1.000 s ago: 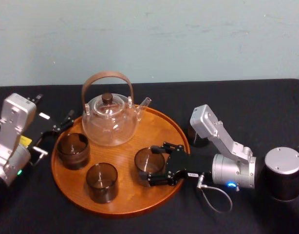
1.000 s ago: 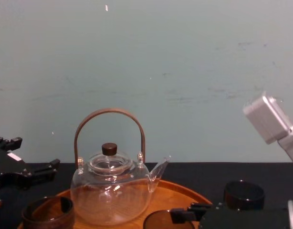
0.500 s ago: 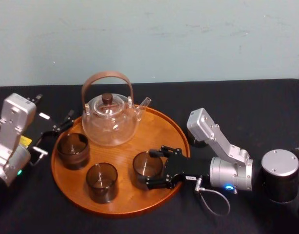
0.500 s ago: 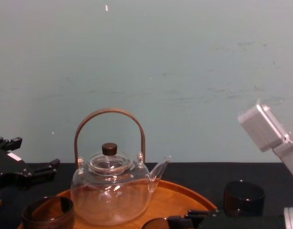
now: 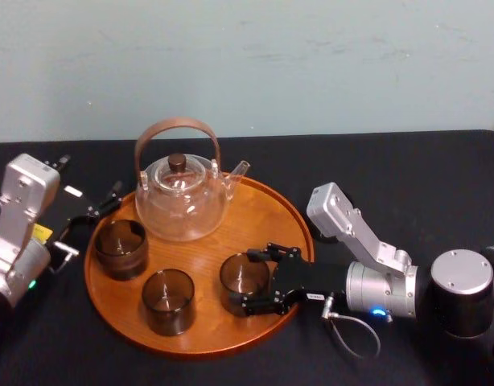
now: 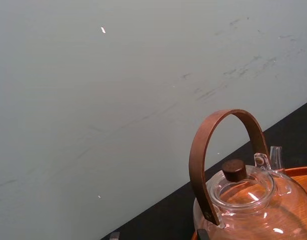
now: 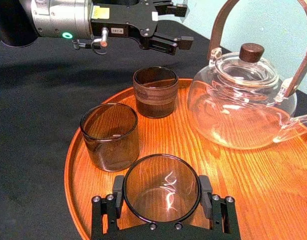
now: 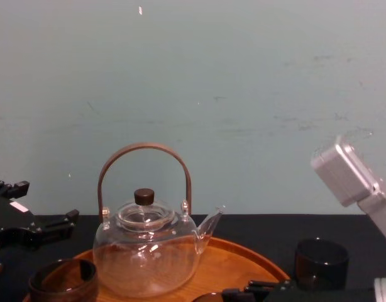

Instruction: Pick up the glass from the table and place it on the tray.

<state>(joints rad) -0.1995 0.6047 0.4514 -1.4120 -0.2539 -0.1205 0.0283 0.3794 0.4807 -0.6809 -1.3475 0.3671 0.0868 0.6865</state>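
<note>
Nearest to the robot, the right tool (image 5: 251, 280) reaches in from the right over the front part of the tray (image 5: 259, 211). Its two fingers (image 7: 117, 195) press against both sides of the glass (image 7: 162, 187), so it is clamped on it. The glass is upright and low over the tray's wood; whether its bottom touches, I cannot tell. Just to its left stands a second glass (image 5: 168, 300), and farther back on the left a third glass (image 5: 121, 248). The left tool (image 5: 92, 178) is beside the tray's left edge, over the worktop (image 5: 408, 169), its fingers apart and holding nothing. At the tray's far side stands a glass teapot (image 5: 183, 199). Behind the right arm, a dark cup (image 8: 320, 263) is on the worktop.
</note>
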